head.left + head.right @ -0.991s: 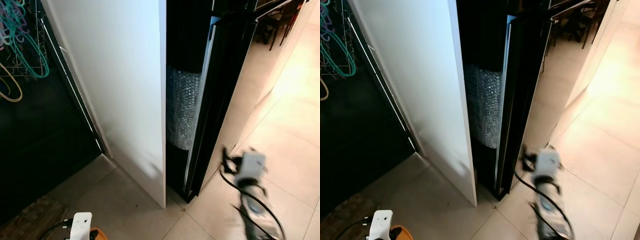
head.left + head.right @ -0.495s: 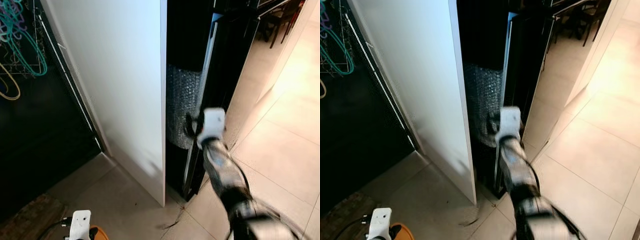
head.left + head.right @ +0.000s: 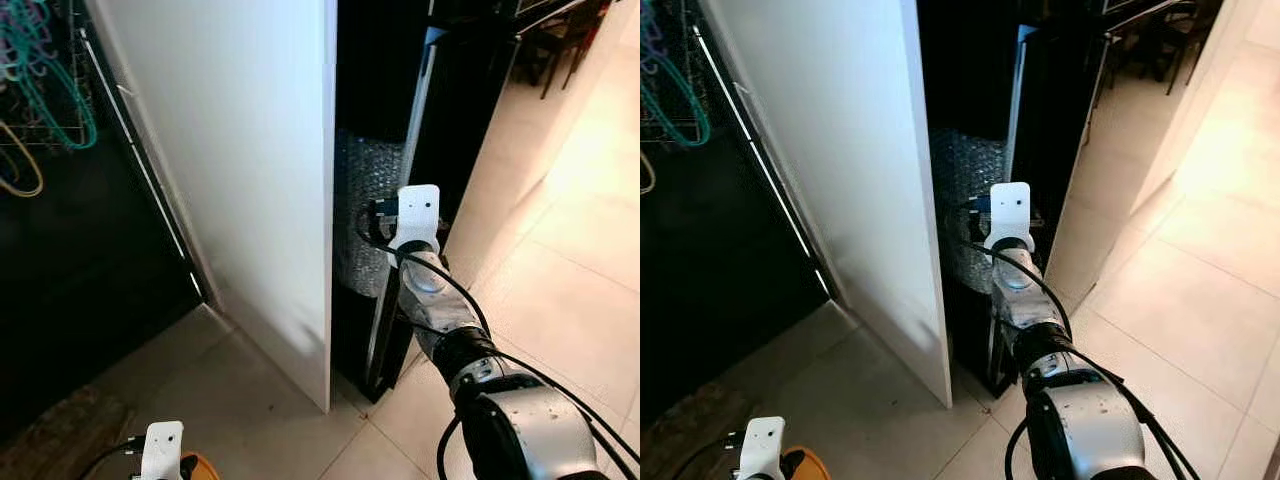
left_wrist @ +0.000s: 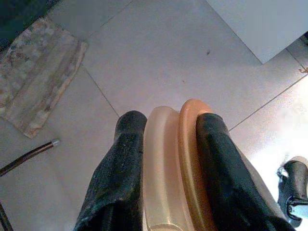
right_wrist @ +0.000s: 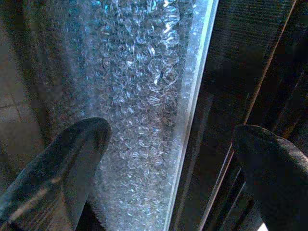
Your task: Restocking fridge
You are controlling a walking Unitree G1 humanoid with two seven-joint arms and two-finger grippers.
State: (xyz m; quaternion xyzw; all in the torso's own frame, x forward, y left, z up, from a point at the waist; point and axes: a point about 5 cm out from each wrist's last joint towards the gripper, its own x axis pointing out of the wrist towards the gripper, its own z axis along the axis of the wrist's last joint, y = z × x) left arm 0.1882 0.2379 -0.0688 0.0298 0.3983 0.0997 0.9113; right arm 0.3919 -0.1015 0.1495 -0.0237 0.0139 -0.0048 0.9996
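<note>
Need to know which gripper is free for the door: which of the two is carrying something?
The left gripper, low over the tiled floor, is shut on pale and orange plastic lids. The right gripper is open at the black door edge, holding nothing.

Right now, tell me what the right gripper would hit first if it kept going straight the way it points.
Probably the pale edge of the black door, which sits between the open fingers of the right gripper, with the bubble wrap just beside it. Depth is unclear.

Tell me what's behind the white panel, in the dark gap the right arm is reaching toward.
Behind the white panel, bubble wrap covers something beside the black door's edge. The open right end effector faces it. What it wraps, and anything deeper, is hidden in darkness.
</note>
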